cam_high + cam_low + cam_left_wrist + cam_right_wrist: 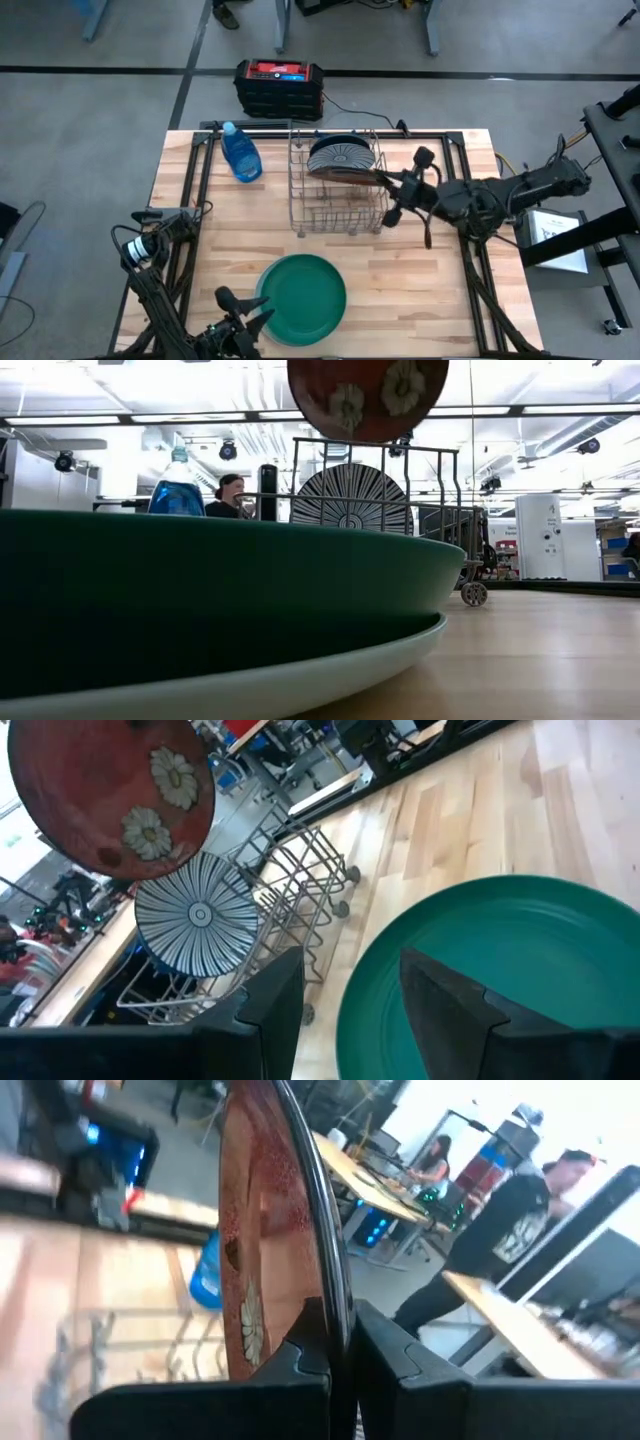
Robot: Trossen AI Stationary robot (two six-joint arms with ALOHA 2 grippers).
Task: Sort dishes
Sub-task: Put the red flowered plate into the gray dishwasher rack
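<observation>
Right gripper right of centre in the high view, at the rack's right edge, fingers pinched hard on the rim of red flowered plate; plate carried on edge, up in the air above wire rack, top centre in the low view

Striped plate standing upright in a rack slot, just under the red one

Green plate flat on the table, bottom centre of the high view, well apart from the rack; seemingly stacked on a pale dish in the low view, hard to confirm

Left gripper at bottom edge, lower left of the green plate, fingers spread, holding nothing, moving

Blue bottle upper left of the rack, untouched

Step in hand, probably: red plate moving between rack and table, direction unclear; whether lifted out or going in, cannot tell

Next move calls for keeping the plate upright, clearing the rack wires and the striped plate, holding the pinch firm until the rim is seated or set down
</observation>
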